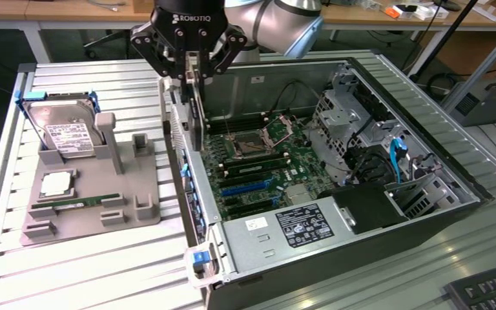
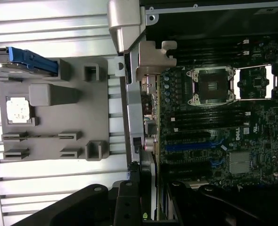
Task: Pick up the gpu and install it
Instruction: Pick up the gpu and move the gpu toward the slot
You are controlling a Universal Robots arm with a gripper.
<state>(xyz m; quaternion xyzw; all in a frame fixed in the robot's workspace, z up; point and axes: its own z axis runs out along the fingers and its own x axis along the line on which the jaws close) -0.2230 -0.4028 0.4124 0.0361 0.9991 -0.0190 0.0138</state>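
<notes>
Keyboard (image 1: 489, 292): near corner at the exterior view's right, lying beside the computer case on the slatted metal table (image 1: 84, 274). Reading from the exterior view's left: a grey parts holder (image 1: 136, 213) rests on the table and carries a hard drive (image 1: 67, 137) standing on edge in a blue bracket, a square processor chip (image 1: 56, 184) lying flat in front of it, and a green memory stick (image 1: 80, 203) lying in a groove nearer the camera. Just beside the holder stands the open computer case (image 1: 442, 203), side panel off, interior facing up. Above the case's wall on that side hangs the gripper (image 1: 189, 81), its fingers clenched on the gpu (image 1: 196, 119); the card is held upright and edge-on, a dark slat with a grey metal edge, its lower end at about the level of the case rim and well apart from the blue expansion slots (image 1: 239, 188). Further right lie the motherboard (image 1: 274, 169) with its empty processor socket (image 1: 250, 144), the power supply (image 1: 304, 226) with a white label at the near end, the metal drive cage (image 1: 351, 119), and blue cables (image 1: 394, 155) near the far wall.
</notes>
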